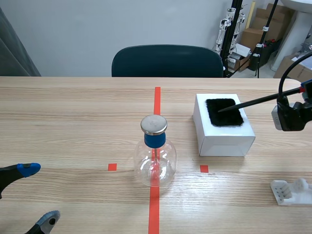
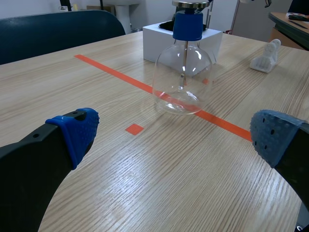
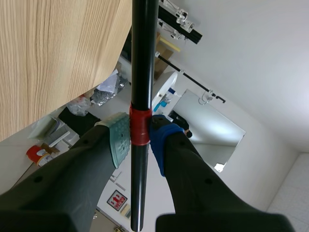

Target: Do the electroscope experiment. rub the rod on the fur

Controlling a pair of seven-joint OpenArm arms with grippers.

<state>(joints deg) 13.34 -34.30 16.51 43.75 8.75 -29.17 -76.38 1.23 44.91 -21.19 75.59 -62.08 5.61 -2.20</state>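
The right fingers [image 3: 118, 140] pinch the black rod [image 3: 142, 58] at its red band, its long end ahead of them resting on the fur [image 1: 224, 112] atop the white box [image 1: 224, 141]. Held so far back (a long lever), hard strokes could twist it loose or shove the box. The left fingers [image 2: 72, 130] gape wide, holding nothing.

In the right wrist view the far tip of the long thin black rod [image 3: 143, 48] is cut off. In the scene view only the pad tips of the left gripper [image 1: 39, 194] show, and the edge cuts the small white plastic stand [image 1: 291, 191]. In the left wrist view the clear glass flask [image 2: 183, 79] hides much of the white box [image 2: 150, 43].
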